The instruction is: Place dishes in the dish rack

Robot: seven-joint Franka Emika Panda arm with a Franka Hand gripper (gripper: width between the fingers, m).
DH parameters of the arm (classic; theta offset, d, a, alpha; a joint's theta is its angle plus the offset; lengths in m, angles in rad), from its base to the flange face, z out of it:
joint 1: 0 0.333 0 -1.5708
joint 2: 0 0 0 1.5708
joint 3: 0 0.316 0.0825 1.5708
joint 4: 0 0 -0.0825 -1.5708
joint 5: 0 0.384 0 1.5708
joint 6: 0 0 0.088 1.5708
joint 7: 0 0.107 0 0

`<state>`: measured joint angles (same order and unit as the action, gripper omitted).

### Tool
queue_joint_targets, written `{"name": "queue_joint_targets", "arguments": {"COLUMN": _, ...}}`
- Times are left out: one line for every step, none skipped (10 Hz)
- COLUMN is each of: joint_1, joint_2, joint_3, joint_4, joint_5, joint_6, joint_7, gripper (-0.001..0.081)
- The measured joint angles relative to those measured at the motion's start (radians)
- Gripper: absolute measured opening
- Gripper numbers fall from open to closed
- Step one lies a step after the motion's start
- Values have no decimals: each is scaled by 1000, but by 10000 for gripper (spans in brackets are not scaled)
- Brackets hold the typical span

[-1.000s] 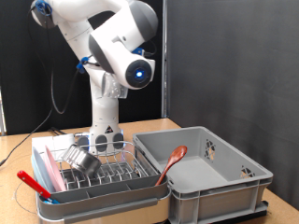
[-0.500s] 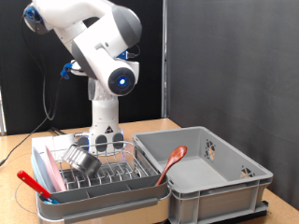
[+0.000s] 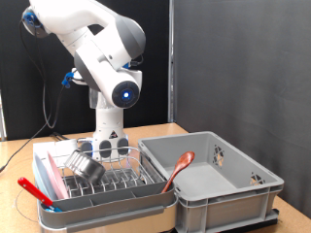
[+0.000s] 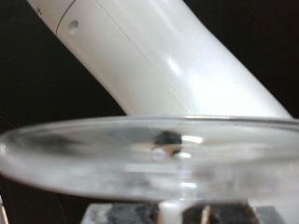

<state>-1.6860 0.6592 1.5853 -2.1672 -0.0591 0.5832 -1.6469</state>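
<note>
Exterior view: I can't make out the gripper, as the arm is raised high above the wooden table (image 3: 19, 153). The steel bowl (image 3: 89, 167) lies tilted in the dish rack (image 3: 107, 199). The reddish-brown spoon (image 3: 178, 172) leans in the rack's grey utensil holder, at its right end. A black curtain hangs behind.

Wrist view: the gripper (image 4: 177, 216) shows only as dark blocks at the frame's edge. A clear glass (image 4: 56, 149), its wide, shiny round rim blurred, spans the picture just beyond them. I cannot tell whether the fingers clamp it.
</note>
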Motion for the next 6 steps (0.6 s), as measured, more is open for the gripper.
{"name": "queue_joint_targets", "arguments": {"joint_1": 1, "joint_2": 0, "joint_3": -8, "joint_4": -13, "joint_5": -17, "joint_6": 18, "joint_7": 0, "gripper": 100}}
{"name": "queue_joint_targets", "arguments": {"joint_1": 6, "joint_2": 0, "joint_3": -27, "joint_4": -27, "joint_5": -38, "joint_6": 42, "joint_7": 0, "gripper": 100}}
{"name": "queue_joint_targets", "arguments": {"joint_1": 15, "joint_2": 0, "joint_3": -53, "joint_4": -38, "joint_5": -55, "joint_6": 66, "joint_7": 0, "gripper": 100}}
{"name": "queue_joint_targets", "arguments": {"joint_1": 33, "joint_2": 1, "joint_3": -89, "joint_4": -47, "joint_5": -76, "joint_6": 94, "joint_7": 0, "gripper": 100}}
{"name": "queue_joint_targets", "arguments": {"joint_1": 56, "joint_2": 4, "joint_3": -124, "joint_4": -54, "joint_5": -97, "joint_6": 118, "joint_7": 0, "gripper": 100}}
{"name": "queue_joint_targets", "arguments": {"joint_1": 81, "joint_2": 13, "joint_3": -154, "joint_4": -60, "joint_5": -120, "joint_6": 146, "joint_7": 0, "gripper": 100}}
